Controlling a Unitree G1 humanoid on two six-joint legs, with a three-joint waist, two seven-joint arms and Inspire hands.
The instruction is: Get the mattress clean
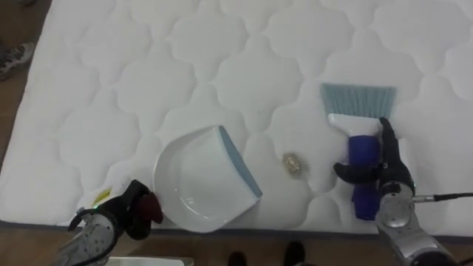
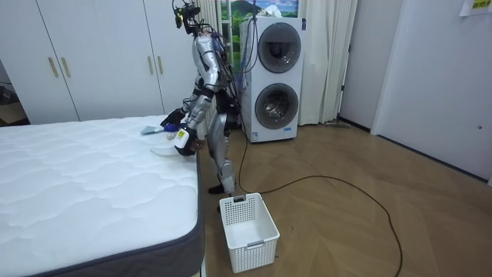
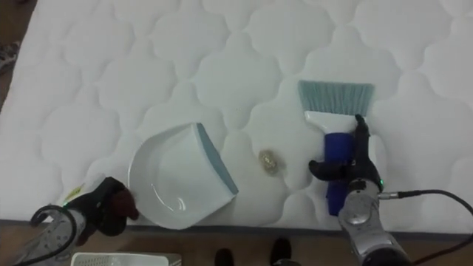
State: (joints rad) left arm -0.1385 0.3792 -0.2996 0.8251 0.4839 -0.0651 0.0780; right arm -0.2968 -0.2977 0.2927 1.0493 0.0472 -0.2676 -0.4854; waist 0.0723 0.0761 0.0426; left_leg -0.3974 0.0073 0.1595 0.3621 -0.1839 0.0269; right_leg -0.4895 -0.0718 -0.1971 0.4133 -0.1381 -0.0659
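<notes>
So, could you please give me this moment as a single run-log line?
left hand: grips dustpan | right hand: open around brush | scrap: on mattress between them, not yet in dustpan

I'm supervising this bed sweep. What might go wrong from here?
The brush at the right hand lies with its bristles beyond the scrap, so a sweep may miss it. The scrap could catch in the dips of the quilted mattress or roll past the dustpan lip. The dustpan, held by the left hand, sits near the mattress edge, so the scrap might drop off.
</notes>
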